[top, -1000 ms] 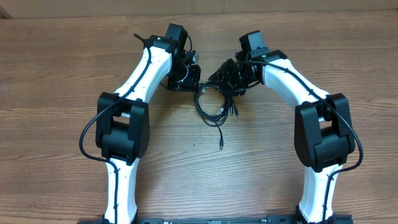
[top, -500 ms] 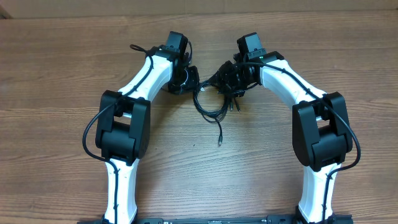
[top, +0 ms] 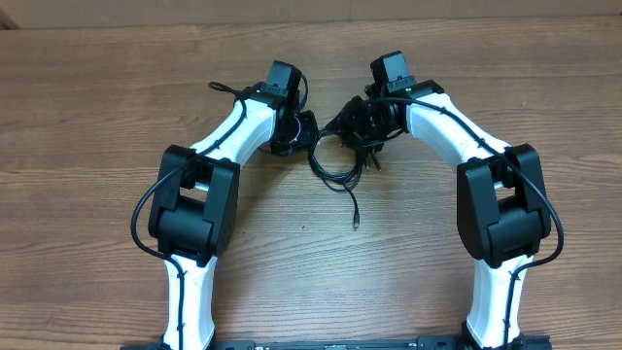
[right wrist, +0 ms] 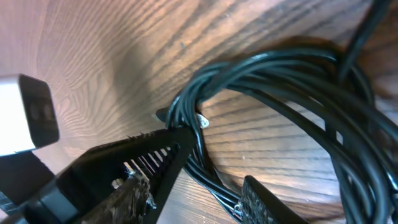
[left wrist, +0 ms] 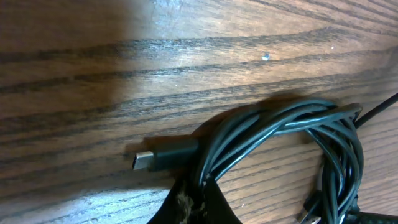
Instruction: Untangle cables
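Note:
The cables (top: 336,163) are thin black cords looped in a coil on the wooden table between the two arms. One loose end trails toward me and ends in a small plug (top: 357,224). My left gripper (top: 303,132) sits at the coil's left edge. In the left wrist view this gripper (left wrist: 199,194) is shut, with strands of the coil (left wrist: 280,124) pinched at its tips, and a silver-tipped plug (left wrist: 144,160) lies just left of them. My right gripper (top: 356,124) is over the coil's far right side. Its jaws (right wrist: 217,158) stand apart, with the cable bundle (right wrist: 205,163) running between the fingers.
Bare wooden table (top: 97,107) lies all round the coil. Both white arms reach in from the near edge, their dark elbow housings at the left (top: 190,209) and at the right (top: 505,204). Thicker black arm wires run along each arm.
My left gripper has shifted slightly right and toward me, closer to the coil. The coil has been drawn tighter and the loose plug end has swung right. The right arm has stayed put.

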